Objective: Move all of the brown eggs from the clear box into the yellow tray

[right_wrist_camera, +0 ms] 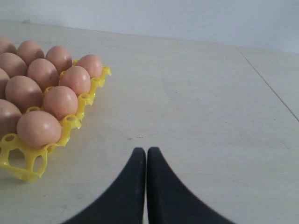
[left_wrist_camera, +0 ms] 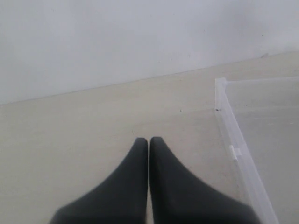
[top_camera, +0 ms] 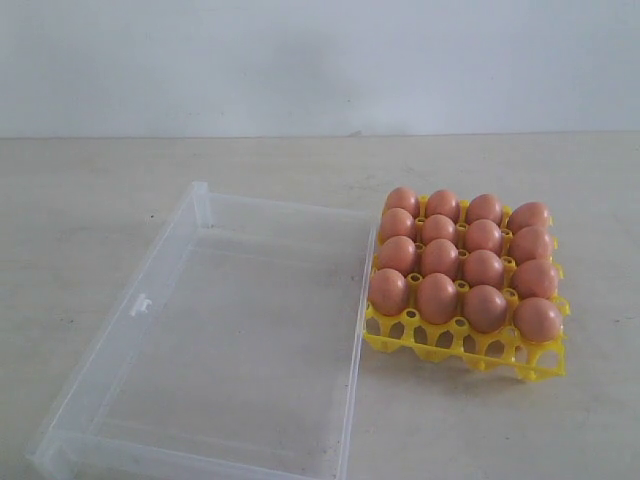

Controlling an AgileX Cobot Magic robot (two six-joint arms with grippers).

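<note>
Brown eggs (top_camera: 461, 265) fill the cups of the yellow tray (top_camera: 465, 347) at the right of the exterior view, standing in four rows. The clear box (top_camera: 205, 340) lies to the tray's left and holds no eggs. Neither gripper shows in the exterior view. My left gripper (left_wrist_camera: 149, 140) is shut with nothing between its fingers, hovering over bare table beside the clear box (left_wrist_camera: 236, 140). My right gripper (right_wrist_camera: 146, 150) is shut and empty too, over bare table beside the yellow tray (right_wrist_camera: 70, 123) and its brown eggs (right_wrist_camera: 44, 88).
The pale tabletop (top_camera: 300, 170) runs to a white wall (top_camera: 320, 60) at the back. A small clasp tab (top_camera: 141, 303) sits on the box's left rim. A thin seam (right_wrist_camera: 268, 81) crosses the table in the right wrist view.
</note>
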